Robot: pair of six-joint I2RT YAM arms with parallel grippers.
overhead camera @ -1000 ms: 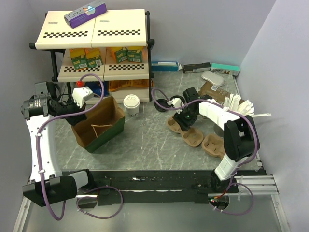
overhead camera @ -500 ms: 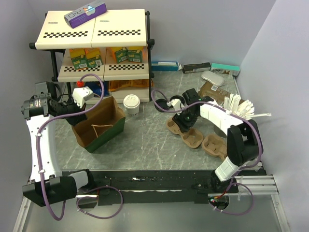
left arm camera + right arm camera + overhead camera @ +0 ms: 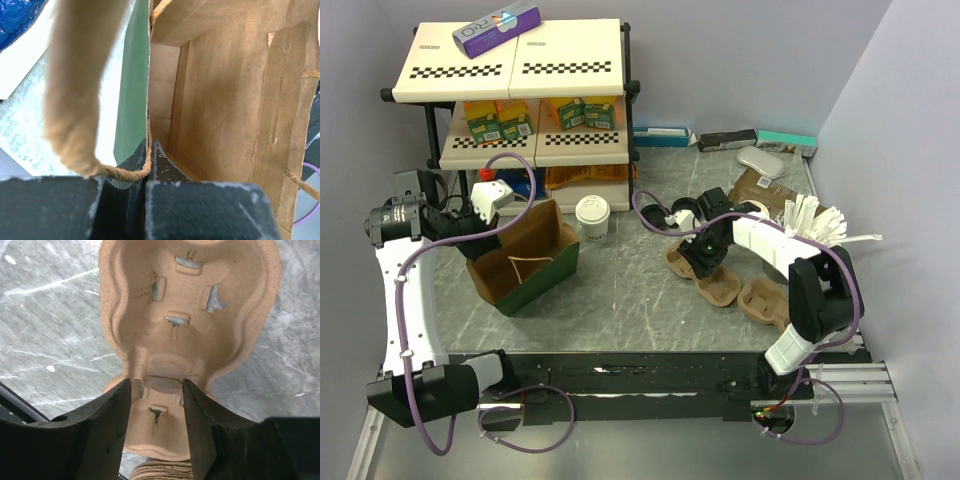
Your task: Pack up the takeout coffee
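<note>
Since one second ago only the right arm has shifted, a little toward the near edge over the pulp tray; the left arm has not moved. At the left, the left pincer is clenched on the rim of the paper bag, which lies with its mouth open. Just right of the bag the takeout coffee stands upright on the desk, lid on, near the foot of the shelf rack. I judge it light, thin-walled and easy to crush, so better to grip it gently on the body. Free room lies on its right side. Further right, the right pincer is released, jaws apart over the tray, holding nothing.
</note>
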